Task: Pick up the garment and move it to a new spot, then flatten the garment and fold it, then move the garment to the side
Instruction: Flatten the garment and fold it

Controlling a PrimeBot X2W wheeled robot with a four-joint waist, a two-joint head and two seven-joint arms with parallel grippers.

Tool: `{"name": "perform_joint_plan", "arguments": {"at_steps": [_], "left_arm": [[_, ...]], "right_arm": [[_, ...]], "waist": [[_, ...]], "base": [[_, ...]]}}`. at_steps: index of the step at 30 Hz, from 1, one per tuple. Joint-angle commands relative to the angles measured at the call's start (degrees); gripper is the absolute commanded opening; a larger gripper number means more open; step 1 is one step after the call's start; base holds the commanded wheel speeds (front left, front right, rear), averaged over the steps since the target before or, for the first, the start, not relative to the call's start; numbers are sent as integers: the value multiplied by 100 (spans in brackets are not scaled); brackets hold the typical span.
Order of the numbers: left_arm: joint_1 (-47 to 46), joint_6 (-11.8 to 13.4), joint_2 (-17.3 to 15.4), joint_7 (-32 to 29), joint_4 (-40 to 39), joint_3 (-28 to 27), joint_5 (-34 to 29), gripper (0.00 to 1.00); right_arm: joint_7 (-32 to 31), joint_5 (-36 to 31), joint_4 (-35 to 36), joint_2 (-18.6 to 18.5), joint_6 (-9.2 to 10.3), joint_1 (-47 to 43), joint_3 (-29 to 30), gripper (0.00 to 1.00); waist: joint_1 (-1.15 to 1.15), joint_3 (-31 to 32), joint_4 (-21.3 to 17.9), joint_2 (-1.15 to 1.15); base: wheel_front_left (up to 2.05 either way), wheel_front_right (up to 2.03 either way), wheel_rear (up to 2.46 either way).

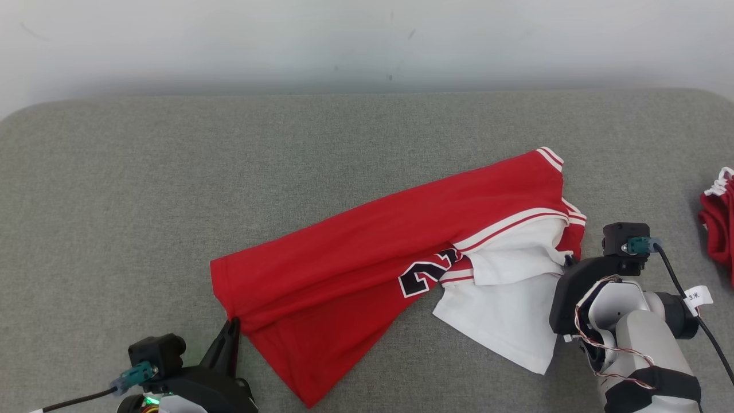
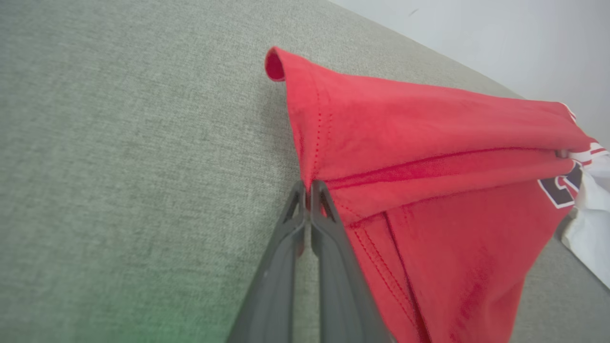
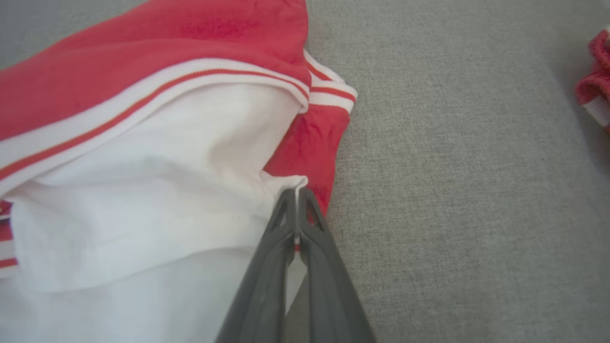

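At the garment's near-left corner, the left gripper (image 1: 233, 326) has its two dark fingers pressed together on the red hem; the left wrist view shows the stitched edge drawn up into a small peak above the tips. At the garment's near-right end, the right gripper (image 3: 297, 193) is likewise closed, nipping a thin lip of the white layer (image 3: 143, 190) where it meets the red cloth. The garment (image 1: 367, 241), a red jersey with white trim and a dark number, lies slantwise on the grey padded surface (image 1: 143, 189), bunched and doubled over rather than flat. The risk I see is in the holds. Each claw has only a sliver of cloth, so a lift or a pull apart may let an edge slip free. The right one seems to have the white layer alone, so raising it could drag that layer out and leave the red body folded on itself. Pulling the two ends unevenly would twist the cloth instead of spreading it. A black cable (image 1: 685, 292) with a paper tag (image 1: 698, 296) trails off the right wrist, near the garment's right end, and could snag. To the garment's right, well apart from it, a second red piece (image 1: 718, 221) with white trim lies at the picture's edge and narrows the room for setting down on that side. Beyond the garment the grey surface runs on to a pale wall (image 1: 367, 40).
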State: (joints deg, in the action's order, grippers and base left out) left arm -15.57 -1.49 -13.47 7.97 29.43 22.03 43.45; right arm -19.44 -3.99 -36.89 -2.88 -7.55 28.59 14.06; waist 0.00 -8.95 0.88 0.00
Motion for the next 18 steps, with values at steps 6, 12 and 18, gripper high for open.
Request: {"name": "perform_joint_plan", "arguments": {"at_steps": [6,12,18], "left_arm": [[-106,-57,10,151,-153,-91,138,0],[-396,-354,-99,121,-992,-560,814,0],[-1210,-340,-363,-653,-1770,-872,1397,0]], "right_arm": [[249,327,251,-1,15,-8,-109,0],[431,1806,1365,-2,15,191,-246,0],[122,1945,2476,-21,14,615,-94,0]], "waist": [[0,68,-43,0],[0,305,-209,0],[0,523,-448,0]], "base": [[0,0,0],[0,0,0],[0,0,0]]}}
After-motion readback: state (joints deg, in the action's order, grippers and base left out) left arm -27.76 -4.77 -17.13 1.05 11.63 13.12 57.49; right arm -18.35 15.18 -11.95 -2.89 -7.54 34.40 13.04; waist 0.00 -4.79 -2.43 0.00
